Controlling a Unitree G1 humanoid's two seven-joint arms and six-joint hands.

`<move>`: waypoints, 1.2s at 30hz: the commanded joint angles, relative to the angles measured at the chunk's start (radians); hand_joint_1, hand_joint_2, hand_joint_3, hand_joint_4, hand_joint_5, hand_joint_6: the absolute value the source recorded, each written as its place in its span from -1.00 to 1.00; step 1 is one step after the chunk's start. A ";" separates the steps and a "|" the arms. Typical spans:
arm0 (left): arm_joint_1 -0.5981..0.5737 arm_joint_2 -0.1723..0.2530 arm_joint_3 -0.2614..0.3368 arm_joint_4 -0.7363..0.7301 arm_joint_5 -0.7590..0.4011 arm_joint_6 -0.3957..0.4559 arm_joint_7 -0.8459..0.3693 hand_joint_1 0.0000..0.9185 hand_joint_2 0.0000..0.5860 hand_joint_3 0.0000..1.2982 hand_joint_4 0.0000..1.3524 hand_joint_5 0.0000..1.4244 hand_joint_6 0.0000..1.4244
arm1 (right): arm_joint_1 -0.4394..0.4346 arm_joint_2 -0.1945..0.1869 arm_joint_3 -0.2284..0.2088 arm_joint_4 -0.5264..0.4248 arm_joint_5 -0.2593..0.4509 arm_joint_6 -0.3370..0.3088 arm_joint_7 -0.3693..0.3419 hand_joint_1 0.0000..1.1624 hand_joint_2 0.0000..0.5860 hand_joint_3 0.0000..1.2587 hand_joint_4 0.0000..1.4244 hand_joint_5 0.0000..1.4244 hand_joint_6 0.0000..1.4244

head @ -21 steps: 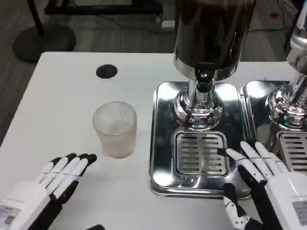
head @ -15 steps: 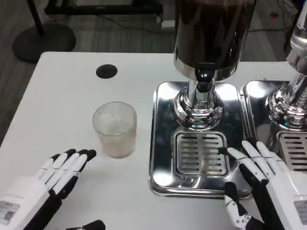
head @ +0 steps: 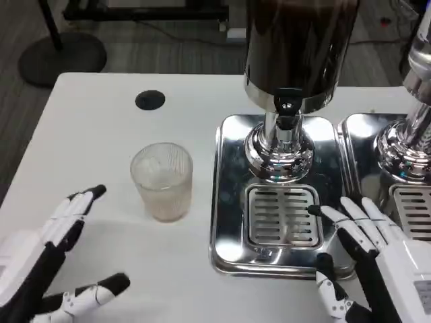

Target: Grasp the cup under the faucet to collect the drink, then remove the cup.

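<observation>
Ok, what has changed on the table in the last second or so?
The left hand has turned, its thumb now spread wide from the fingers, to the cup's left; it touches nothing. The cup stands where it was on the table, not under the faucet. The right hand stayed by the drip tray.

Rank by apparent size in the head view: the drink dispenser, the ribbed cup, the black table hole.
1. drink dispenser, by far the largest
2. ribbed cup
3. black table hole, the smallest, though it lies farther from the camera

One cup (head: 161, 180), two dispensers (head: 296, 81).
</observation>
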 commanded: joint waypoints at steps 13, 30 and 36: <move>-0.240 -0.089 -0.023 0.026 -0.098 0.266 -0.198 -0.99 -0.89 -1.00 -1.00 -0.81 -0.52 | 0.009 0.022 -0.001 -0.014 0.000 0.004 -0.010 -0.27 0.87 -0.56 -0.82 -0.88 -0.73; -0.542 -0.115 -0.195 0.256 0.037 0.409 -0.222 -0.97 -0.96 -1.00 -1.00 -0.84 -0.67 | 0.021 0.049 0.010 -0.029 -0.007 -0.001 -0.022 -0.27 0.87 -0.52 -0.80 -0.85 -0.64; -0.609 -0.107 -0.247 0.340 0.068 0.392 -0.230 -0.95 -1.00 -1.00 -1.00 -0.89 -0.74 | 0.022 0.059 0.012 -0.028 -0.010 0.000 -0.025 -0.27 0.87 -0.51 -0.80 -0.85 -0.64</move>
